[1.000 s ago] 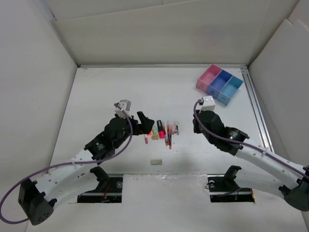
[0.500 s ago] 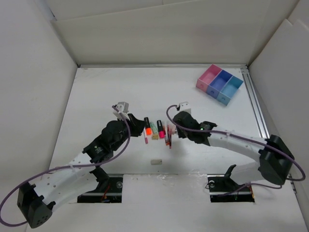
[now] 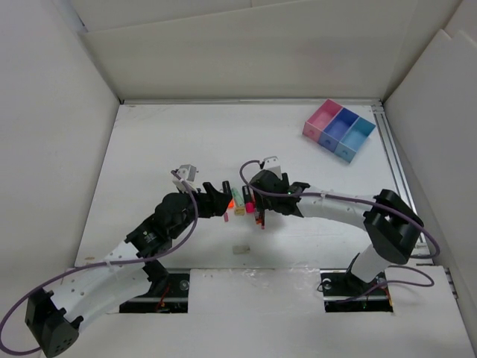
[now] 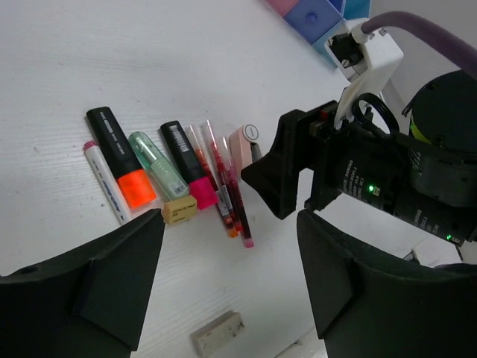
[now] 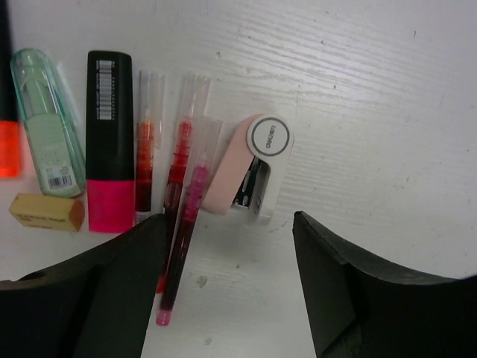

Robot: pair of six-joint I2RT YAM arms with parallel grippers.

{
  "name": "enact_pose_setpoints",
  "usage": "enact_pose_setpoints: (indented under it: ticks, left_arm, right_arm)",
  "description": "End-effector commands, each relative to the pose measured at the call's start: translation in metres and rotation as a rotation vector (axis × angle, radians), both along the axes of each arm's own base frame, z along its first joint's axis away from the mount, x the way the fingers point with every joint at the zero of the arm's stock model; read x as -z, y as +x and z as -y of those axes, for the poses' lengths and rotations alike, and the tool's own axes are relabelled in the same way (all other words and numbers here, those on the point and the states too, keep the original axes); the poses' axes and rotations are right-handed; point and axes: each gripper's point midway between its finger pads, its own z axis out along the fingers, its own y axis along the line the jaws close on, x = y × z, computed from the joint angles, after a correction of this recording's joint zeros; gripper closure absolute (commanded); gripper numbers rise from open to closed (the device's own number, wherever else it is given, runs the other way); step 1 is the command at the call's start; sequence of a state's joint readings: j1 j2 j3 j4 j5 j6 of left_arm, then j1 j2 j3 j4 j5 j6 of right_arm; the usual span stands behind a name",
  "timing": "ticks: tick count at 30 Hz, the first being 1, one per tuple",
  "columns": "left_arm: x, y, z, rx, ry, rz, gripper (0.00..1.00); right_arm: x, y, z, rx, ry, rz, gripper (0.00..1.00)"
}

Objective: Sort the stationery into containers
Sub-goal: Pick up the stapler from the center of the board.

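The stationery (image 3: 244,201) lies in a row mid-table: an orange highlighter (image 4: 118,158), a green tube (image 4: 155,165), a pink highlighter (image 4: 187,165), thin red pens (image 4: 223,183), a yellowish eraser (image 4: 179,211) and a small pink-and-white piece (image 5: 247,167). A grey eraser (image 4: 217,333) lies apart, nearer the front. My left gripper (image 3: 220,200) hovers open at the row's left end, nothing in it. My right gripper (image 3: 258,207) hangs open over the red pens (image 5: 179,186) and the pink-and-white piece. The containers (image 3: 339,128) stand at the far right.
White walls close the table on three sides, and a metal rail (image 3: 395,171) runs along the right edge. The right arm's wrist (image 4: 387,179) sits close in front of my left gripper (image 4: 231,298), so both crowd the same pile.
The right arm swung left from the table's right half to the pile, and its jaws opened wider. The left gripper shifted slightly nearer the row.
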State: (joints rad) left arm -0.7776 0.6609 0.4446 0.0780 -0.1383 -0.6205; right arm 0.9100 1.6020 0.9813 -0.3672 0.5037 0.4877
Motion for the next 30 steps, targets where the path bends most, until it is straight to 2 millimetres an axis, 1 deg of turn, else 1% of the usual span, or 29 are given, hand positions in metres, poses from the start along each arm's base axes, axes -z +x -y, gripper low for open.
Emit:
enact_pose_setpoints:
  ticks: [1, 2, 4, 5, 6, 7, 9, 10, 11, 12, 13, 16, 17, 19, 21, 24, 27, 30]
  left_arm:
    - [-0.003, -0.002, 0.002, 0.018, -0.011, 0.023, 0.32]
    - [-0.005, -0.002, 0.003, 0.027, -0.02, 0.029, 0.32]
    - [-0.005, -0.002, 0.003, 0.027, -0.02, 0.029, 0.32]
    - [-0.008, -0.002, 0.003, 0.027, -0.027, 0.035, 0.33]
    - [-0.003, -0.003, 0.002, 0.027, -0.02, 0.029, 0.33]
    - [-0.006, -0.004, 0.002, 0.027, -0.028, 0.037, 0.33]
    - [-0.006, -0.004, 0.002, 0.027, -0.028, 0.037, 0.33]
    - [-0.006, -0.004, 0.002, 0.027, -0.028, 0.037, 0.33]
    - [-0.006, -0.004, 0.002, 0.027, -0.028, 0.037, 0.33]
    - [-0.006, -0.004, 0.002, 0.027, -0.028, 0.037, 0.33]
    - [-0.002, -0.004, 0.001, 0.027, -0.021, 0.03, 0.33]
    - [-0.004, -0.004, 0.002, 0.027, -0.028, 0.037, 0.33]
    - [-0.004, -0.004, 0.002, 0.027, -0.028, 0.037, 0.34]
    - [-0.004, -0.004, 0.002, 0.027, -0.028, 0.037, 0.34]
    - [-0.004, -0.004, 0.002, 0.027, -0.028, 0.037, 0.34]
    - [-0.004, -0.004, 0.002, 0.027, -0.028, 0.037, 0.34]
    - [-0.004, -0.005, 0.003, 0.036, -0.029, 0.035, 0.34]
    - [-0.001, -0.004, 0.004, 0.036, -0.023, 0.029, 0.34]
  right_arm:
    - [-0.012, 0.024, -0.005, 0.051, 0.094, 0.066, 0.27]
    - [-0.013, 0.031, -0.005, 0.058, 0.125, 0.062, 0.28]
    - [-0.008, 0.033, -0.005, 0.067, 0.108, 0.062, 0.29]
    - [-0.008, 0.033, -0.005, 0.067, 0.108, 0.062, 0.31]
    - [-0.01, 0.036, -0.004, 0.073, 0.11, 0.074, 0.31]
    - [-0.01, 0.036, -0.004, 0.073, 0.11, 0.074, 0.32]
    - [-0.012, 0.046, 0.002, 0.1, 0.132, 0.081, 0.36]
    - [-0.009, 0.048, 0.005, 0.105, 0.139, 0.076, 0.36]
    - [-0.01, 0.051, 0.004, 0.107, 0.157, 0.075, 0.36]
    - [-0.009, 0.049, 0.002, 0.096, 0.165, 0.065, 0.36]
    - [-0.011, 0.053, 0.002, 0.101, 0.18, 0.069, 0.36]
    - [0.003, 0.052, 0.003, 0.102, 0.154, 0.045, 0.36]
    - [0.003, 0.052, 0.003, 0.102, 0.154, 0.045, 0.36]
    - [0.012, 0.051, 0.004, 0.103, 0.138, 0.03, 0.36]
    - [0.016, 0.05, 0.003, 0.098, 0.135, 0.017, 0.36]
    - [0.018, 0.05, 0.0, 0.098, 0.145, 0.008, 0.38]
    - [0.024, 0.048, 0.004, 0.105, 0.126, 0.0, 0.4]
    - [0.024, 0.048, 0.004, 0.111, 0.132, -0.001, 0.42]
